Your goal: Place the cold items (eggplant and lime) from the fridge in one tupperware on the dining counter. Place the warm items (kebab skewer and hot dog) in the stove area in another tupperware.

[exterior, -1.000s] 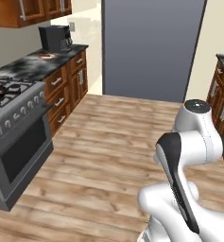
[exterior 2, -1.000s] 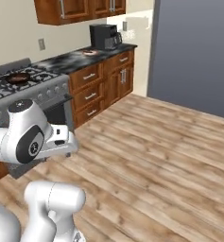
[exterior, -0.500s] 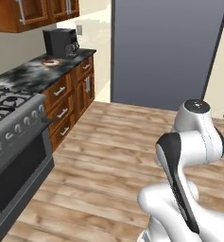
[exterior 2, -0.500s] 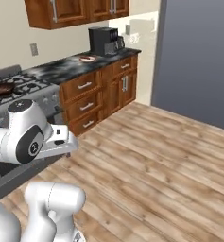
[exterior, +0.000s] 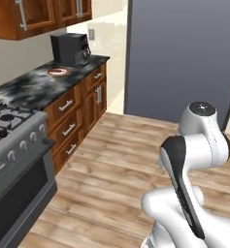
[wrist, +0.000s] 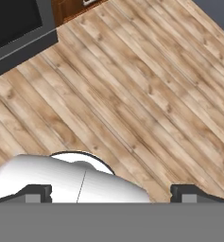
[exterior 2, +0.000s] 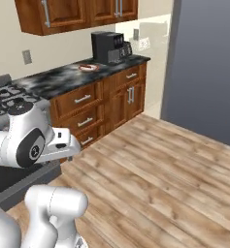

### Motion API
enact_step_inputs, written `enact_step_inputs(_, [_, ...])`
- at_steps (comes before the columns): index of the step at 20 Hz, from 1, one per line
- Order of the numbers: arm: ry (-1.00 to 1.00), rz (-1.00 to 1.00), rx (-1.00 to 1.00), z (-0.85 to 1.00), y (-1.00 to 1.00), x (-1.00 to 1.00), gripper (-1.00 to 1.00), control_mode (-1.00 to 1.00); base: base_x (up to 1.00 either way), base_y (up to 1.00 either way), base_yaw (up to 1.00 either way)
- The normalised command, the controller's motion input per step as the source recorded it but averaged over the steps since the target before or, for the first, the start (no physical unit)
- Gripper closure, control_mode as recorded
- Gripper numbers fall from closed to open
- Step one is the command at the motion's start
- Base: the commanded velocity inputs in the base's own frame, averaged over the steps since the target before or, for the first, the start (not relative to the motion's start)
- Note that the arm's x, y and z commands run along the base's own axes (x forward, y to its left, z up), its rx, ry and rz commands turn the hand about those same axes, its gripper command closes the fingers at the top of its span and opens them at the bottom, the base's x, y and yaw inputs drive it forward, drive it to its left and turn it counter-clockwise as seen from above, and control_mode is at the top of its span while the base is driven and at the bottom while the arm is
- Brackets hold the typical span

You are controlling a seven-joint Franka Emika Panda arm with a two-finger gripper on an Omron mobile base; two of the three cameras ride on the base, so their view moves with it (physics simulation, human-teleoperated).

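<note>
The fridge (exterior: 184, 58) is a tall grey slab ahead, doors shut, also at the right of the right base view (exterior 2: 208, 63). The stove (exterior: 9, 160) with its knobs and black grates stands at the left, and its burners (exterior 2: 2, 99) lie behind my arm. My arm is folded close over the base. In the hand view my gripper (wrist: 113, 191) points down at the wood floor, open, with nothing between its fingertips (wrist: 38, 191). The oven's dark front (wrist: 14, 23) is in that view's upper left corner. Eggplant, lime and dining counter are out of view.
A dark marbled worktop (exterior: 34, 87) over brown drawers runs from the stove toward the fridge. On it stand a black coffee machine (exterior: 70, 48) and a small red-rimmed dish (exterior: 58, 71). Wood cabinets hang above. Bare plank floor (exterior 2: 160, 169) stretches ahead.
The whole picture has shifted: the base has driven forward, so the fridge and the worktop are nearer and larger. The arm's pose is unchanged.
</note>
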Motion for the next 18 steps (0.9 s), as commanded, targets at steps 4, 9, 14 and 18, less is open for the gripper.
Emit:
enact_step_inputs(4, [0.00,0.00,0.00,0.00,0.00,0.00,-1.00,1.00,1.00,-0.04,0.25])
enact_step_inputs(9, [0.00,0.00,0.00,0.00,0.00,0.00,-1.00,1.00,1.00,-0.13,0.33])
enact_step_inputs(14, [0.00,0.00,0.00,0.00,0.00,0.00,-1.00,1.00,1.00,-0.24,0.35])
enact_step_inputs(18, [0.00,0.00,0.00,0.00,0.00,0.00,-1.00,1.00,1.00,-0.35,0.37])
